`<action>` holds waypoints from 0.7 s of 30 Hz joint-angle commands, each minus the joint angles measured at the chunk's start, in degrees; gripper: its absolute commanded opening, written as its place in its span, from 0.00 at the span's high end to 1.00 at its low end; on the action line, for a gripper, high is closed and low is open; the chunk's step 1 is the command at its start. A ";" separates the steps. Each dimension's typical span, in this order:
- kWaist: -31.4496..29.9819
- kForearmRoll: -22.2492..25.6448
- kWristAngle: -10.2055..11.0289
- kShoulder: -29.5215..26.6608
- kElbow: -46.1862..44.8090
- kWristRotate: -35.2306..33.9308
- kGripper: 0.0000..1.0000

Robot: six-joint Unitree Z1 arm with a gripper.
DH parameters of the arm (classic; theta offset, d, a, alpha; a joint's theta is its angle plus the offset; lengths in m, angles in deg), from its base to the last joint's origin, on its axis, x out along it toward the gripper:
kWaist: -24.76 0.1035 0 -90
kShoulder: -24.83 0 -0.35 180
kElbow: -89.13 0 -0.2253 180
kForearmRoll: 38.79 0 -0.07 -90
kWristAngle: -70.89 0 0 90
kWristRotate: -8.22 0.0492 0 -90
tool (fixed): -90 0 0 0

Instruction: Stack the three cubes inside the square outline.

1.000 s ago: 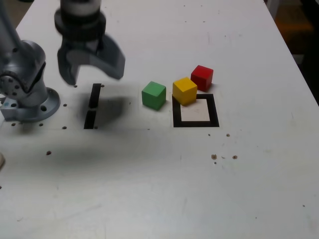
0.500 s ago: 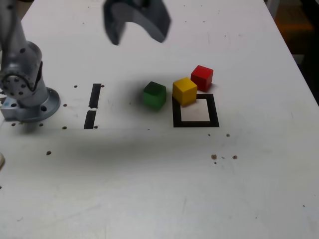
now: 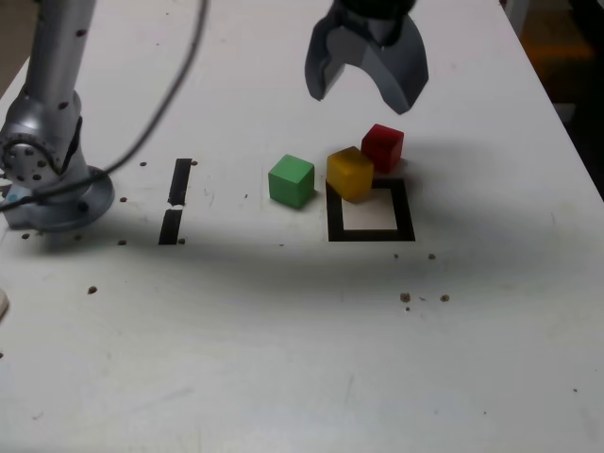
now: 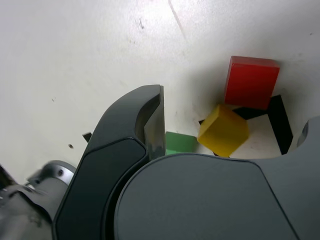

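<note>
The 3 cubes sat in a loose row toward the far side of the white table, none stacked and none fully inside the square outline. The green cube stood just beside the outline, on the side toward the arm's base. The yellow cube sat tilted over the outline's far corner, half on the black border, and touched or nearly touched the red cube, which lay just beyond the outline's far edge. The fingers stood wide apart and empty, with the gripper hanging above the red and yellow cubes. That spread probably suited a descent over 1 cube. The wrist view showed the same 3 cubes below 1 finger.
</note>
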 commanded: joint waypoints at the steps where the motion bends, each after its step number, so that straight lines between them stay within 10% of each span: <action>1: 0.28 0.33 0.97 0.87 0.40 1.65 0.02; 21: 0.96 -6.18 1.00 7.83 -0.21 5.61 0.06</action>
